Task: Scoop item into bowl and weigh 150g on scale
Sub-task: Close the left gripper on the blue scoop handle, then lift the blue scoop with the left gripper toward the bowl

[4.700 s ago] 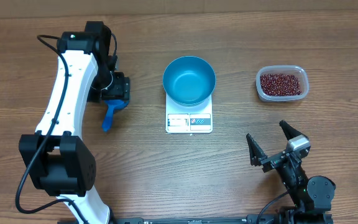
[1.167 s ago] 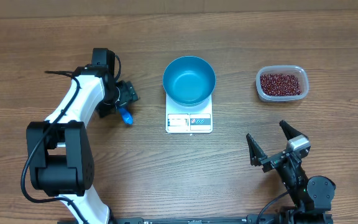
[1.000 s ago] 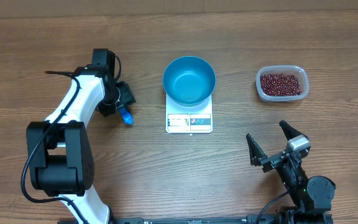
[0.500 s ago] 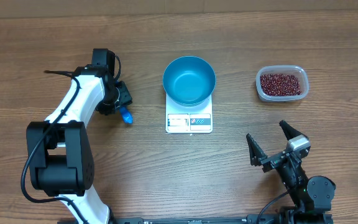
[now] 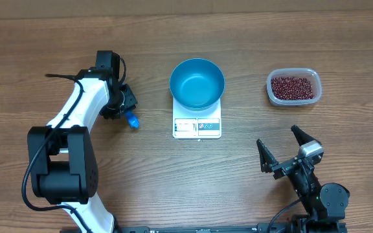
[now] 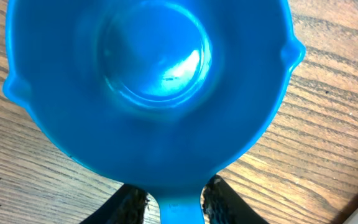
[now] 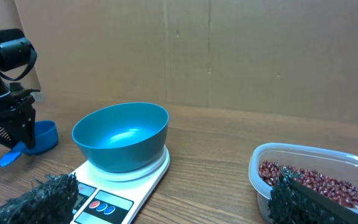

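The small blue scoop [image 5: 130, 119] lies on the table left of the scale; its empty cup [image 6: 148, 81] fills the left wrist view. My left gripper [image 5: 122, 105] straddles the scoop's handle [image 6: 180, 208]. The right finger [image 6: 225, 200] touches it. A sliver of wood shows between the left finger [image 6: 129, 205] and the handle, so the gripper is open. The empty blue bowl [image 5: 197, 83] sits on the white scale [image 5: 197, 127]. Red-brown beans [image 5: 293, 87] fill a clear tub [image 7: 278, 155]. My right gripper [image 5: 278, 137] hangs open near the front right, holding nothing.
A cardboard wall [image 7: 229, 50] stands behind the table. The tub sits right of the scale, about a bowl's width away. Bare wood lies between scale and tub and in front of the scale. The left arm [image 5: 76, 110] reaches along the table's left side.
The left jaws have narrowed around the scoop's handle. Earlier still, the left arm swung in and the scoop shifted slightly right. The right arm, bowl and tub have not moved.
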You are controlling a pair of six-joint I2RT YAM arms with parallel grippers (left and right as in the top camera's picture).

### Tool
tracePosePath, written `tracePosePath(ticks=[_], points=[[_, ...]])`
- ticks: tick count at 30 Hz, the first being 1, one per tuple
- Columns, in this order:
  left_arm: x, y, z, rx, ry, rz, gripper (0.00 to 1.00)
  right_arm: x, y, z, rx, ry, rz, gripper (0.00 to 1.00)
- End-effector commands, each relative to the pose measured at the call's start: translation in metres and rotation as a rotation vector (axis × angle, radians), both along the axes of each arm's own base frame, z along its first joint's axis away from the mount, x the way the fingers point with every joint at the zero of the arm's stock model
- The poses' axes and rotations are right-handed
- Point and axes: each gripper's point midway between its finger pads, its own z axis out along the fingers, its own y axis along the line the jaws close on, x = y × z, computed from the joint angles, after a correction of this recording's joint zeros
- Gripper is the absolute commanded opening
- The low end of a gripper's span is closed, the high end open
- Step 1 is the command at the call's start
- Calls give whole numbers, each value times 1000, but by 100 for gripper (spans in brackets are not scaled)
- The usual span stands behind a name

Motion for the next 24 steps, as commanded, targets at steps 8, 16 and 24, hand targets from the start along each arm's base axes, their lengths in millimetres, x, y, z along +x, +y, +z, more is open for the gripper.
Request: tracePosePath(ticks=[8,16,24], points=[[6,3,1,21,-13,21,33,0,1,-3,0,0,4,100],[9,2,2,15,-23,20,29,0,1,-3,0,0,4,100],[8,1,2,9,-20,19,23,0,1,-3,0,0,4,100]])
